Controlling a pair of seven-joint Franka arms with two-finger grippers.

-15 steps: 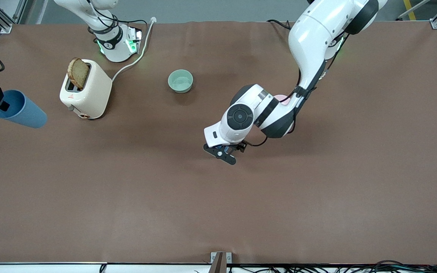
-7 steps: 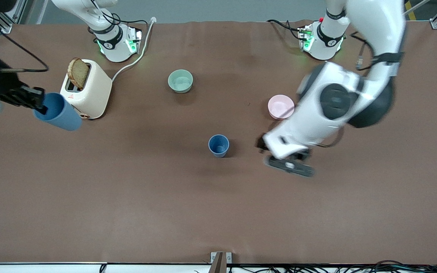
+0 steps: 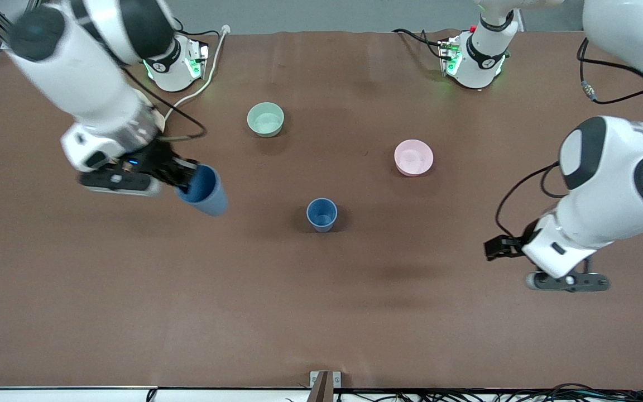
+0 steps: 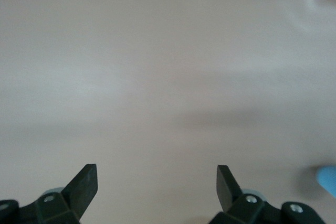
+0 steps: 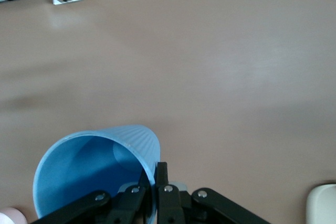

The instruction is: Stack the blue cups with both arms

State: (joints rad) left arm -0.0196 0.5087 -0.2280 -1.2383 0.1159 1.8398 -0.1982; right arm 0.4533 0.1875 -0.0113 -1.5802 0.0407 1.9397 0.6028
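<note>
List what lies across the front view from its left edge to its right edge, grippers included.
right gripper holding a blue cup by its rim → mint-green bowl → second blue cup standing on the table → pink bowl → left gripper, open over bare table.

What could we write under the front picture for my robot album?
Right gripper carries one blue cup over the table; the other cup stands waiting.

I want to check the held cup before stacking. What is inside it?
Nothing is visible inside the held blue cup: the right wrist view shows only a bare blue inner wall. The right hand pinches its rim, and the fingers cover a little of the inside.
</note>
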